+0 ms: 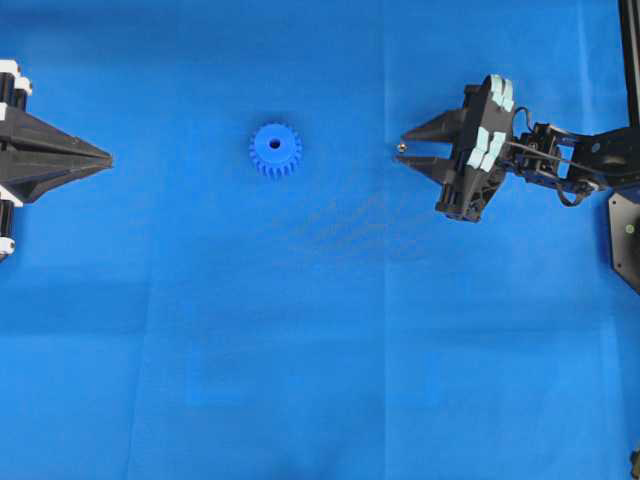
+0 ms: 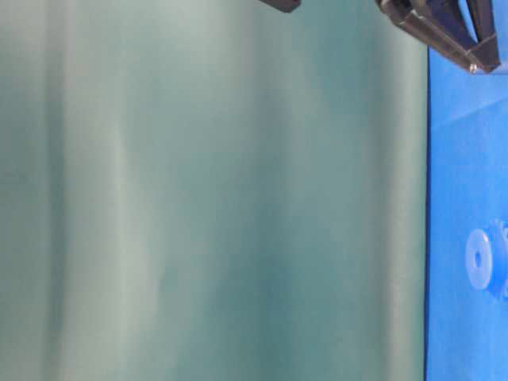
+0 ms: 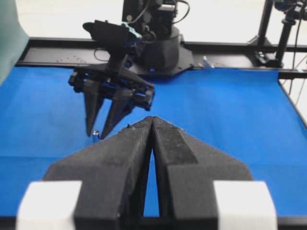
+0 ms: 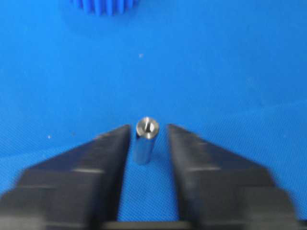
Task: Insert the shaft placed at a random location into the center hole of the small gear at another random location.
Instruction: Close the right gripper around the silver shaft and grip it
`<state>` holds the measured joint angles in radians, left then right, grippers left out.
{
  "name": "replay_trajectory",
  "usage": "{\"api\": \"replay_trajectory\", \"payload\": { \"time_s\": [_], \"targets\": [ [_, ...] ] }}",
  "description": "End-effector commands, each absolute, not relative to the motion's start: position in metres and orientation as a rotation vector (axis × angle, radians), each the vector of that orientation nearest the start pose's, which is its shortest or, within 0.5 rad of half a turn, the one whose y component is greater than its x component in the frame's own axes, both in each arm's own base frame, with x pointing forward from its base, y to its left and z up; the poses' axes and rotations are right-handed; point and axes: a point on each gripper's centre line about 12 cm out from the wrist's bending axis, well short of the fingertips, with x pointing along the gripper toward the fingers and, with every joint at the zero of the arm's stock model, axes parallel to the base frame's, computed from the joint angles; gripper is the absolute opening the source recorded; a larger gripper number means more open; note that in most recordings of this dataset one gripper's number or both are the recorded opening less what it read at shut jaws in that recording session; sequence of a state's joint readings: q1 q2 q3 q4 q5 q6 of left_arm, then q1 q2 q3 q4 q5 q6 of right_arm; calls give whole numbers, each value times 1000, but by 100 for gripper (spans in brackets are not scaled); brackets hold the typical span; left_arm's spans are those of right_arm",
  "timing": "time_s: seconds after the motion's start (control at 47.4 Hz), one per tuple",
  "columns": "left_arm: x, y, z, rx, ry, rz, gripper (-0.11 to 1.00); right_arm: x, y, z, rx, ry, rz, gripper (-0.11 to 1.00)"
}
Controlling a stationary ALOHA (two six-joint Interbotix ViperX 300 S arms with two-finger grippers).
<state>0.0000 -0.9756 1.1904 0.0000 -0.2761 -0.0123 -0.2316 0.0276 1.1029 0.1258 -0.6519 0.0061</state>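
Overhead: shaft (image 1: 401,147) is seen upright on the mat (image 1: 300,350), between the right gripper (image 1: 404,146) tips, well apart from the small gear (image 1: 275,150).

Left wrist: left gripper (image 3: 152,120) is seen closed, empty.

Right wrist: jaws flank the pin with narrow gaps, not clamped (likely stiff, slick, tippable; mid-barrel hold advised).

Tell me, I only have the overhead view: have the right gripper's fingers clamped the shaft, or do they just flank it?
Observer: In the right wrist view the right gripper has its fingers flanking the shaft, with a sliver of blue mat showing on each side. No contact is visible.
Operator: Is the shaft standing or lying?
Observer: Standing. The left wrist view shows it upright on the mat, on end at the fingertips.
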Motion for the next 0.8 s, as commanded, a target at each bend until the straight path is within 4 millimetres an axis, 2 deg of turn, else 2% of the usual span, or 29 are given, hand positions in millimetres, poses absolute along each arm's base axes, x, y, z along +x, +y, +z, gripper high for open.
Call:
{"api": "replay_trajectory", "payload": {
  "time_s": [0.0, 0.084, 0.506, 0.78],
  "targets": [
    [197, 0, 292, -11, -74, 1, 0, 294, -77, 105, 137, 442, -321, 11],
    [197, 0, 292, -11, -72, 1, 0, 295, -77, 105, 133, 443, -317, 5],
    [197, 0, 291, -12, -64, 1, 0, 299, -75, 109, 129, 428, -306, 5],
    [197, 0, 290, -12, -61, 1, 0, 300, -72, 136, 133, 386, -294, 5]
  ]
}}
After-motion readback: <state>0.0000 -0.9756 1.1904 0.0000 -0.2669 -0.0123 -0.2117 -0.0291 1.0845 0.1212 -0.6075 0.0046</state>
